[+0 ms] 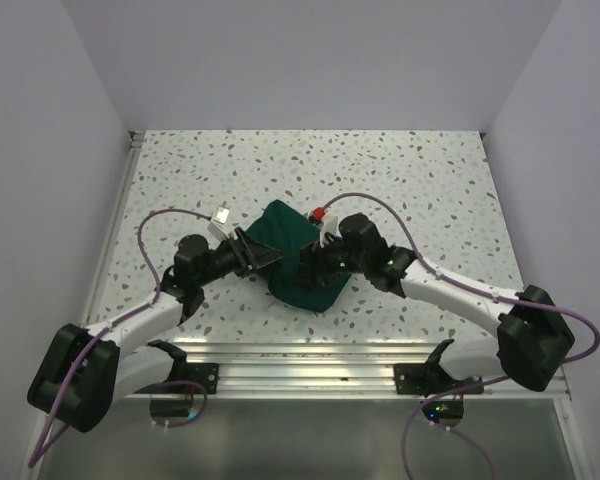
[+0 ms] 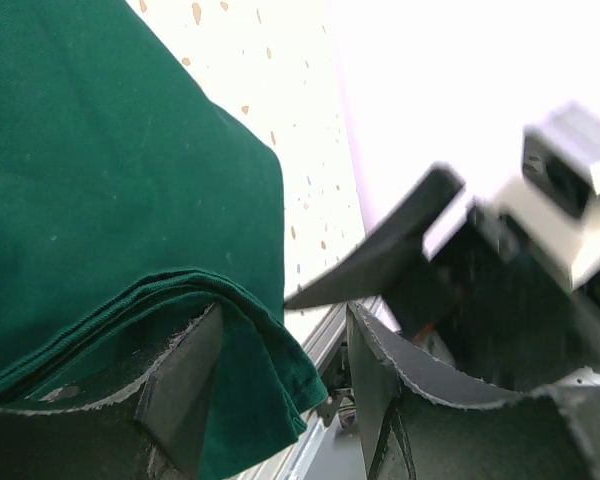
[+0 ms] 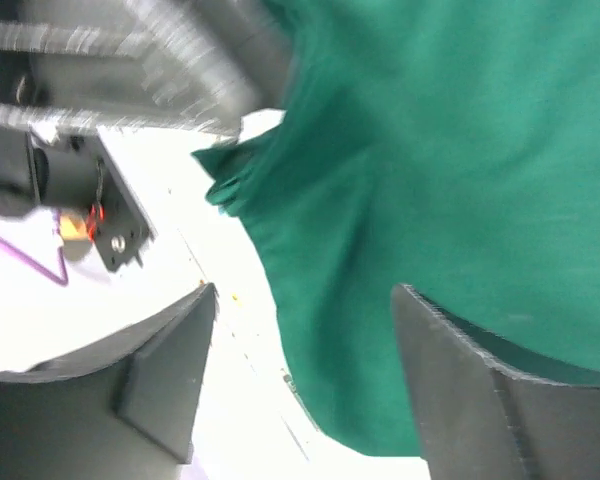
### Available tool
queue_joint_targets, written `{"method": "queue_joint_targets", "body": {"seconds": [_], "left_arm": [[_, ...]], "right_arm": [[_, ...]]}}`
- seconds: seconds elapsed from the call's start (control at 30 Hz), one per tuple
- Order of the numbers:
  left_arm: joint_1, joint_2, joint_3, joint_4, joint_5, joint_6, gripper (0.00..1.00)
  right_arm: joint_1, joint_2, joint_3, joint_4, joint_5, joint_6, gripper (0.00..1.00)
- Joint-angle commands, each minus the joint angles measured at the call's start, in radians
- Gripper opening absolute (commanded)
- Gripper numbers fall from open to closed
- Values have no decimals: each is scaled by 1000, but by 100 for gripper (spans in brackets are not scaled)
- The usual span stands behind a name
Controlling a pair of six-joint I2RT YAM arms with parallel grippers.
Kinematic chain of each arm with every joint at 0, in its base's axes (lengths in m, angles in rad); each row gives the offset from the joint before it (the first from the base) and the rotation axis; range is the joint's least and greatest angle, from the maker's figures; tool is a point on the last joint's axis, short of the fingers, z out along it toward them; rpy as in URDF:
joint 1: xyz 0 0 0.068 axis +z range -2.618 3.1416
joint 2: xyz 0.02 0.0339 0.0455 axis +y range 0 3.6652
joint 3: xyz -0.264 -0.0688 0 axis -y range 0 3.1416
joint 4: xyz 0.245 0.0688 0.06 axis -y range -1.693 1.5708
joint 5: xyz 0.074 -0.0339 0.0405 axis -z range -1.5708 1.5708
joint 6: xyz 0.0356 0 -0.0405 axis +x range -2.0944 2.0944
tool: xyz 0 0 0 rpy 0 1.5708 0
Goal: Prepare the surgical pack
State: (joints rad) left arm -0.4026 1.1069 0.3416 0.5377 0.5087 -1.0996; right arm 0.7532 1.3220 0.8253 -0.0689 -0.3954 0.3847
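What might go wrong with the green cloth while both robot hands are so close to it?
Folded layers of the surgical pack drape over one finger of the open left gripper; backing off might drag the fold undone. The right gripper is open too, with loose cloth between its fingers, so closing may catch just one layer. Both grippers crowd the same bundle and might bump.

From where I stand, nothing here can be read. The dark green surgical pack point(image 1: 298, 262) is plain cloth in every view, and the speckled worktop point(image 1: 420, 180) carries only flecks. A small white tag point(image 1: 220, 215) on the left arm is too small to make out any lettering.
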Motion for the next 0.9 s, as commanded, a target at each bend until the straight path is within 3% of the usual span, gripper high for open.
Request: {"method": "queue_joint_targets", "body": {"seconds": [0.0,0.23,0.4,0.87], "left_arm": [[-7,-21,-16,57,-18,-3,56],[-7,-32,-16,53,-19,-8,57],[-7,-35,-15,50,-15,-9,58],[-7,-50,-3,27,-1,-5,59]], "right_arm": [[119,-38,-17,64,200,12,79],[273,-32,-54,184,461,59,94],[372,37,40,140,654,8,95],[495,160,121,159,957,14,79]]}}
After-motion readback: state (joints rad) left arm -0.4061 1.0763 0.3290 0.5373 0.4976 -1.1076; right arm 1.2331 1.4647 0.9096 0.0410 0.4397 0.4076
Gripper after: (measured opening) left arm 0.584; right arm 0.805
